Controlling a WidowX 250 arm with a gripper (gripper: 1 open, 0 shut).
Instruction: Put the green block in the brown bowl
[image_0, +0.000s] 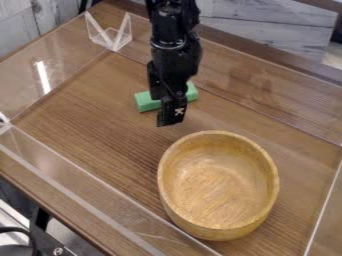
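Note:
A small bright green block (144, 100) lies flat on the wooden table, its middle hidden behind my gripper. My black gripper (163, 101) points straight down over the block, its fingers spread open on either side of it; whether they touch it I cannot tell. One fingertip (170, 113) shows in front of the block. The brown bowl (218, 183), large, round and wooden with a thick rim, sits to the front right with nothing inside.
Clear acrylic walls (74, 185) fence the wooden table on the left and front. A clear folded plastic stand (107, 30) sits at the back left. A grey surface runs behind the table.

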